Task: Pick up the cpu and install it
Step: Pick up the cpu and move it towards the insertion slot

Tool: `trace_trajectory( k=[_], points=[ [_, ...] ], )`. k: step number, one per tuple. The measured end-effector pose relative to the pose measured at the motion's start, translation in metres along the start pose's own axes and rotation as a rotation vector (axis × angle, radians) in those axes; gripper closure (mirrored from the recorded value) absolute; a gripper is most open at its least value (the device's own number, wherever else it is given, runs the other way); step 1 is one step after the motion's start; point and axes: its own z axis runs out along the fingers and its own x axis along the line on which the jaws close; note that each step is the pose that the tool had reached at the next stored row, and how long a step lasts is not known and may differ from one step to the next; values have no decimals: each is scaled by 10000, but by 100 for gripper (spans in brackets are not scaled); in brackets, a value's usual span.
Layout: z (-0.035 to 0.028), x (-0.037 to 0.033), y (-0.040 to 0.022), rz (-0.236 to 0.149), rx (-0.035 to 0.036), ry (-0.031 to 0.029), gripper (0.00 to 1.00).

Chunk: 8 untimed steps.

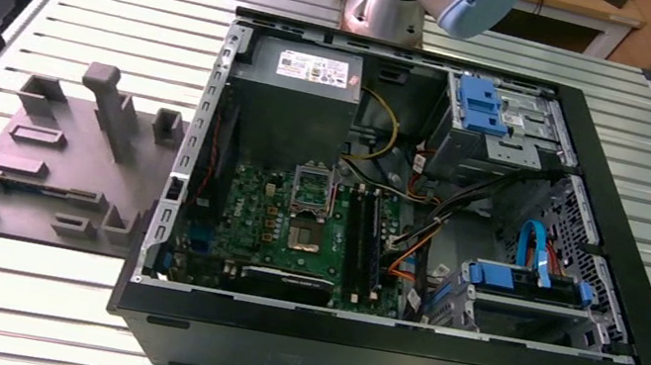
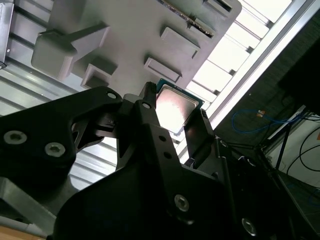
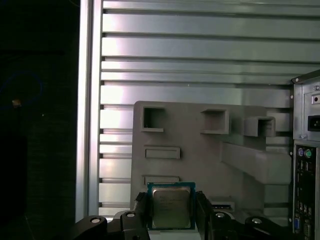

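Observation:
In both wrist views the cpu (image 3: 171,207) (image 2: 175,107), a small square chip with a silvery top and green rim, sits between my gripper's (image 3: 171,212) (image 2: 176,117) black fingers (image 3: 141,210), which are shut on its two opposite sides. It hangs over the edge of the matte grey tray (image 3: 200,150) (image 2: 125,30); it does not touch the tray. In the exterior view the green motherboard (image 1: 276,234) lies inside the open computer case (image 1: 402,357), with its metal socket frame (image 1: 311,202) near the middle.
The grey tray (image 1: 47,164) with raised blocks lies on the slatted metal table (image 1: 89,0) at the exterior view's left, beside the case. The arm's base (image 1: 391,3) stands behind the case. Cables, blue drive brackets (image 1: 480,104) and a power supply (image 1: 297,77) crowd the case interior.

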Motion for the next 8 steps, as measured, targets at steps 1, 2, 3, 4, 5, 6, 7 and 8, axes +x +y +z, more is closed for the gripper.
trace_trajectory(
  k=[1, 2, 3, 4, 5, 6, 7, 8],
  points=[
    [1, -9, 0, 0, 0, -1, 53],
    [1, -20, 0, 0, -1, -1, 53],
    [2, -32, 0, 0, -1, -1, 53],
    [3, -44, 0, 1, -1, -2, 53],
    [3, -59, 0, 0, -1, -1, 53],
    [3, -72, 0, 0, -1, -1, 53],
    [4, -86, 0, 0, -1, -2, 53],
    [4, -99, 0, 0, -1, -2, 53]
  ],
)
